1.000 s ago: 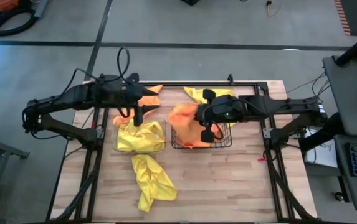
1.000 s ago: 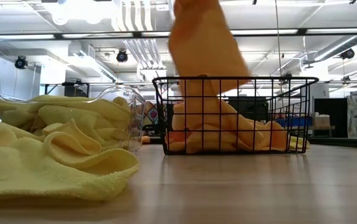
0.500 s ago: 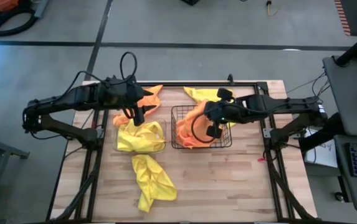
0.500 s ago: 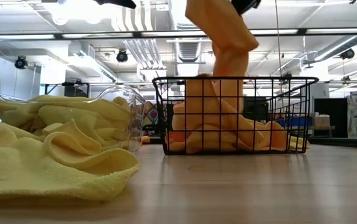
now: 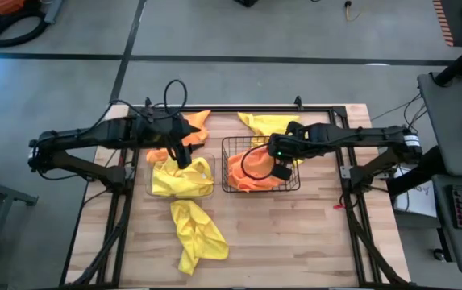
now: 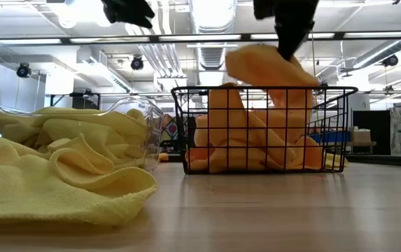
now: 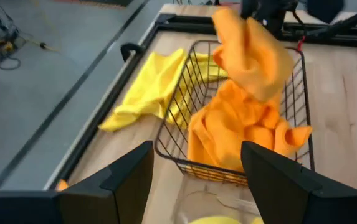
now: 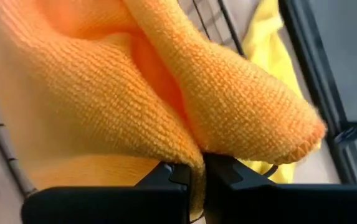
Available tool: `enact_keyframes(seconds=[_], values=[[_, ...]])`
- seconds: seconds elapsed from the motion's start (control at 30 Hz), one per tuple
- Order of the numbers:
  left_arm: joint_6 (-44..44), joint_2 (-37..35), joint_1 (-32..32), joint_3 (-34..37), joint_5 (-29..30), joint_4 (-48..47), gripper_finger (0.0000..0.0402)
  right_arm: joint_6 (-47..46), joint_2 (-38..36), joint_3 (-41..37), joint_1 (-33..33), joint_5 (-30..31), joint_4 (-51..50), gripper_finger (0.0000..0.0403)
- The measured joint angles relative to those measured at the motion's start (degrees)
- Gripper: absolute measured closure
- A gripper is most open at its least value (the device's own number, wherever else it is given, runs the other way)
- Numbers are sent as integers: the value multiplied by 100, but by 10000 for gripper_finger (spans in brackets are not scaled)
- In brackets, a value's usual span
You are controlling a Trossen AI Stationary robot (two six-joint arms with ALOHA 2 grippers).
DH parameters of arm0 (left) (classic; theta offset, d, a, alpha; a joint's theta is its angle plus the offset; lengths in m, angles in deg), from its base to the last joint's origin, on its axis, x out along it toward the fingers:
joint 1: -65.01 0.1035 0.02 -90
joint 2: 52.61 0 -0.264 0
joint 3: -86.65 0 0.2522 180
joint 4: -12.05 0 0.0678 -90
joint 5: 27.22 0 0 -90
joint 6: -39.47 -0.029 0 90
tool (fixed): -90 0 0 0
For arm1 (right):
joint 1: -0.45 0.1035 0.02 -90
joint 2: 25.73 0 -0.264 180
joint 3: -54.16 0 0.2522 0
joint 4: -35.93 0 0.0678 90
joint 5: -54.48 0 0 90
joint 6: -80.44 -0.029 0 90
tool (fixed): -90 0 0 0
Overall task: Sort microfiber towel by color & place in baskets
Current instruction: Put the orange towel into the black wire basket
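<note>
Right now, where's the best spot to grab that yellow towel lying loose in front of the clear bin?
Probably pinch the raised bunched fold at the middle of the loose yellow towel, coming straight down from above; it lies crumpled on the table, clear of the plastic bin.

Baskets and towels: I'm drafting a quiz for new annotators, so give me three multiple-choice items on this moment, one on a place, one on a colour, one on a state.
1. Where is the right gripper?
A. over the black wire basket
B. over the clear plastic basket
C. off the table

2. What colour are the towels in the clear plastic basket?
A. orange
B. yellow
C. blue

3. What is the state of the right gripper's jaws?
A. wide open
B. shut on an orange towel
C. shut on a yellow towel

Key: 1 A, the right gripper hangs over the black wire basket. 2 B, the clear plastic basket holds yellow towels. 3 B, the right wrist view shows the jaws pinched on the orange towel; the left gripper is open near the clear basket.
</note>
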Motion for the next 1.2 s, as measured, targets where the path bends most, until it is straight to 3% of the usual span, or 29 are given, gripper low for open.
enact_keyframes(seconds=[0.3,0.57,1.0,1.2], values=[[439,-68,-536,719,-3,746,177,13,169,-1025,-437,-95,811,394],[823,-109,-1120,1201,2,1263,177,350,228,-1486,-473,-100,1732,384],[1619,-103,-1485,1512,19,1376,177,247,226,-925,-473,-96,880,215],[1941,-100,-1604,1516,22,1396,177,30,147,-614,-438,-91,450,189]])
